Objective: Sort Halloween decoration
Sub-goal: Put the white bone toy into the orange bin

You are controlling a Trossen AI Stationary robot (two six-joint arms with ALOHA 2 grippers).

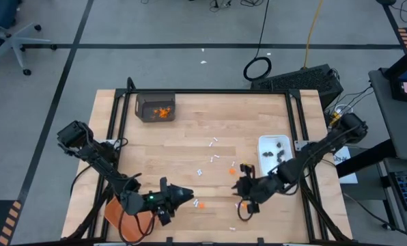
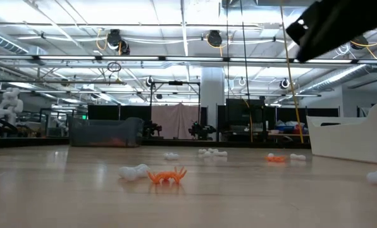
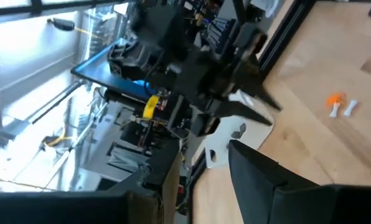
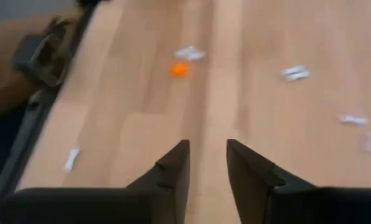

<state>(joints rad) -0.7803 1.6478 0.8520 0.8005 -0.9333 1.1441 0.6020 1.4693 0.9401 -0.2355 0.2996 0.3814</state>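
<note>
High view: we see both arms low at the near edge of the table point(image 1: 190, 130). Right gripper point(image 1: 243, 188) sits just near-side of an orange bit point(image 1: 232, 171); left gripper point(image 1: 183, 196) is beside another orange bit point(image 1: 198, 203), w/ the orange tray point(image 1: 118, 213) under that arm's wrist.

Right wrist view shows the right fingers point(image 4: 173, 165) parted by a narrow gap, nothing between them. Left wrist view shows the left fingers point(image 3: 260, 180) apart too, empty as far as we can tell.

Where the pieces are: white sticks point(image 1: 213, 143) scattered mid-table, dark bits in the white dish point(image 1: 266, 143) by the right arm, orange ones in the clear bin point(image 1: 154, 107) at the far side.

Risks, as we judge them:
- Pieces are tiny and light; a fingertip landing off-centre could flick one away or off the near edge.
- Orange bit + white stick lie close together near the left gripper, so a pinch may grab both and mis-sort.
- Grippers are near each other; both reaching inward could clash.
- The narrow gap on the right may straddle poorly.
</note>
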